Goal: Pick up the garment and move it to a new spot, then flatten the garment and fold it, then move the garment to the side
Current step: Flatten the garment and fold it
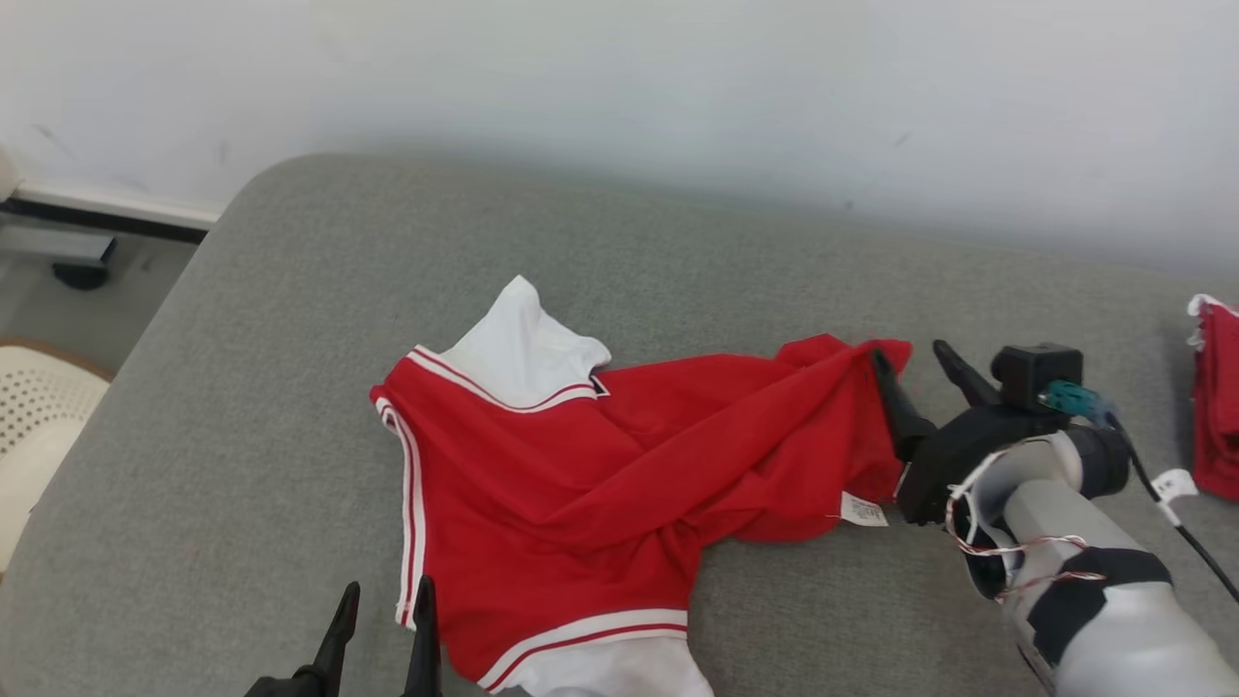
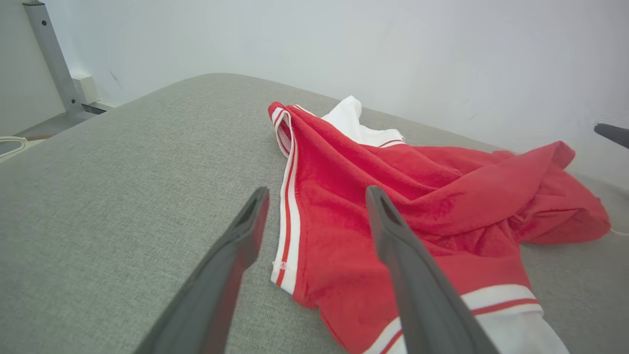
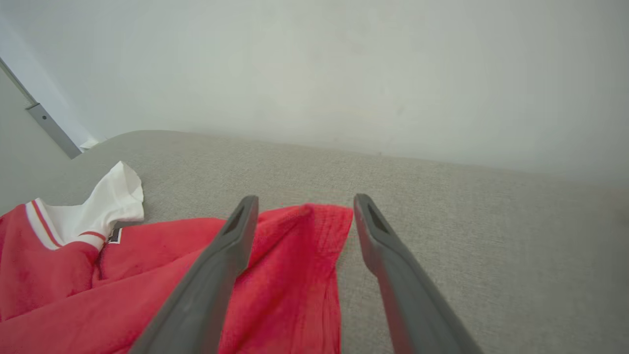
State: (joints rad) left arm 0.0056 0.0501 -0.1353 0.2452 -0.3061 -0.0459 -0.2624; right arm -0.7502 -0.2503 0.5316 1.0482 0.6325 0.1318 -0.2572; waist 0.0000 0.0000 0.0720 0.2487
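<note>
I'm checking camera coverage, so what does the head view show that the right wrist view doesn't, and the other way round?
Head view: the left gripper, jaws open, a white label, and a second red cloth at right. Right wrist view: a grey metal post at far left. Both: the red and white garment, the grey cushion, and the right gripper, jaws open at the red corner.

garment (image 1: 581, 465): its white lower end runs off my head view's bottom edge.
care tag (image 1: 863, 510): print too small for me to read.
red cloth (image 1: 1218, 407): cut by the right edge.
</note>
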